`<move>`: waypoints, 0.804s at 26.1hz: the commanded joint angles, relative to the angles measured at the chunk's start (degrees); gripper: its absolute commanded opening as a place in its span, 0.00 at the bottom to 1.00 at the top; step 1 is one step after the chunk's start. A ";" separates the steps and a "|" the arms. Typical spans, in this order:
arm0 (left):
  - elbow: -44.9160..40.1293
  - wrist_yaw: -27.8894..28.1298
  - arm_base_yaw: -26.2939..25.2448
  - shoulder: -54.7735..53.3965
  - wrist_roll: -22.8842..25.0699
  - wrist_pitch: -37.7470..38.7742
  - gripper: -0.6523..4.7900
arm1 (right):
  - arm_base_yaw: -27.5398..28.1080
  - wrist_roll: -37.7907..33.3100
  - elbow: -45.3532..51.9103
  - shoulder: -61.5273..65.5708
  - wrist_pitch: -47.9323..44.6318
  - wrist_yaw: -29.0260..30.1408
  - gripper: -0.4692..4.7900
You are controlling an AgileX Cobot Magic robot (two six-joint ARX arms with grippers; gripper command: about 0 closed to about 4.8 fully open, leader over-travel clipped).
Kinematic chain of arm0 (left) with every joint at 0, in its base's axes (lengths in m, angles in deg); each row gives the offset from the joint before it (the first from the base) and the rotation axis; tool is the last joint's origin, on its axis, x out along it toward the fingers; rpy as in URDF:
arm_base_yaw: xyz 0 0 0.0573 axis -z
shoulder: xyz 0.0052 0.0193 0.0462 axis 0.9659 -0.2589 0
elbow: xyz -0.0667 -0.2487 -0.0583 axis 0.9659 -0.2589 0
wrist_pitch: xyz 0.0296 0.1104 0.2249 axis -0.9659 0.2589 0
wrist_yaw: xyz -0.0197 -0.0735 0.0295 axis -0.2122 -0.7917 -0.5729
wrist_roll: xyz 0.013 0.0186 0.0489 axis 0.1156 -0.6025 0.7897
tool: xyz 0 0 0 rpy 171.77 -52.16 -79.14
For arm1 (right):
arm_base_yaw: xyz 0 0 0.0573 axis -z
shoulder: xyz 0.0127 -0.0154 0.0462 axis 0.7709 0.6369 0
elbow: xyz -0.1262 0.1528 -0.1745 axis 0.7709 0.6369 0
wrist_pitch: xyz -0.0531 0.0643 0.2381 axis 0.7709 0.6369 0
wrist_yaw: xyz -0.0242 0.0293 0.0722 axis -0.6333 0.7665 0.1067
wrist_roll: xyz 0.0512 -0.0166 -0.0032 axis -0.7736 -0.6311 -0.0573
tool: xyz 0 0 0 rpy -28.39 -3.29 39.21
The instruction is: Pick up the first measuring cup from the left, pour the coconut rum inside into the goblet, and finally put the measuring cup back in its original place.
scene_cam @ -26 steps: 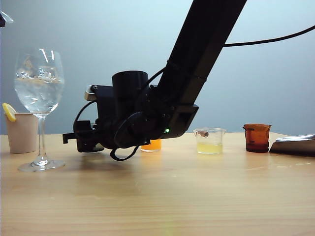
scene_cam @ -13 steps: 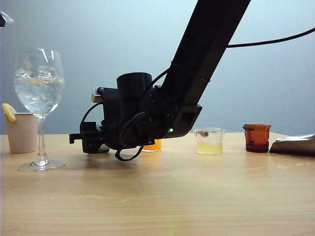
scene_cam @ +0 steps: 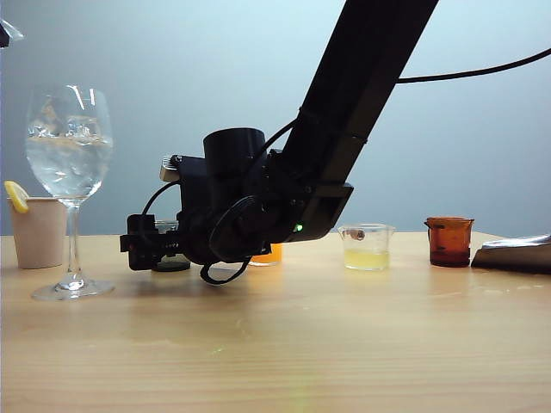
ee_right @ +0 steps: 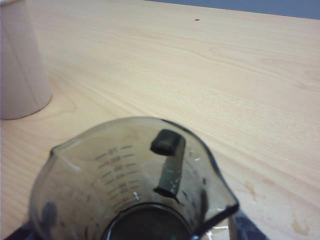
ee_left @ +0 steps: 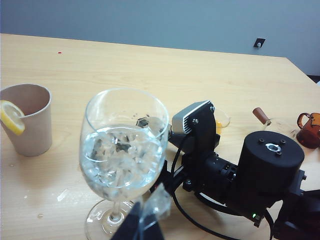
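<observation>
Exterior view, far left: beige paper cup (scene_cam: 36,232) with a lemon slice (scene_cam: 15,196) hooked on its rim. Just beside it to the right, the goblet (scene_cam: 69,142) stands upright on the wooden table (scene_cam: 284,344), bowl holding ice and clear liquid, foot flat on the wood.

Left of centre: the right gripper (scene_cam: 153,245) sits low at the table surface at the end of a black arm that slants down from the upper right of the frame. The first measuring cup (scene_cam: 170,258) stands on the table at the gripper, mostly hidden by it; only a dark base and a bit of rim show. In the right wrist view the smoky cup (ee_right: 132,185) fills the lower half of the frame, upright, graduations visible on its wall. Jaws look spread apart, cup released on the wood.

Behind the arm: an orange-filled beaker (scene_cam: 267,254), partly hidden. Further right, a clear beaker with pale yellow liquid (scene_cam: 367,247), then an amber beaker (scene_cam: 449,241) near the right edge.

Left gripper (ee_left: 142,225): lower centre of its wrist view, fingers pressed together, nothing between them, high above the table.
</observation>
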 commanded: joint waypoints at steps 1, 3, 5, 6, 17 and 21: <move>0.22 0.00 -0.13 0.11 -0.17 -0.72 0.11 | -0.15 -0.24 -0.24 -1.20 1.49 1.20 0.93; 0.24 -0.02 -0.13 0.11 -0.17 -0.74 0.11 | -0.26 -0.22 -0.22 -1.97 3.98 1.22 0.93; 0.24 -0.02 -0.13 0.11 -0.20 -0.74 0.11 | -0.24 -0.22 -0.22 -2.84 6.95 1.20 0.93; 0.24 -0.02 -0.13 0.11 -0.20 -0.72 0.11 | -0.20 -0.22 -0.22 -3.82 9.92 1.20 0.93; 0.24 0.02 -0.13 0.11 -0.17 -0.74 0.11 | -0.20 -0.17 -0.24 -13.46 32.70 1.20 0.93; 0.50 -0.02 -0.13 0.22 -0.17 -0.59 0.11 | -0.22 -0.22 -0.26 -19.85 44.65 2.51 0.82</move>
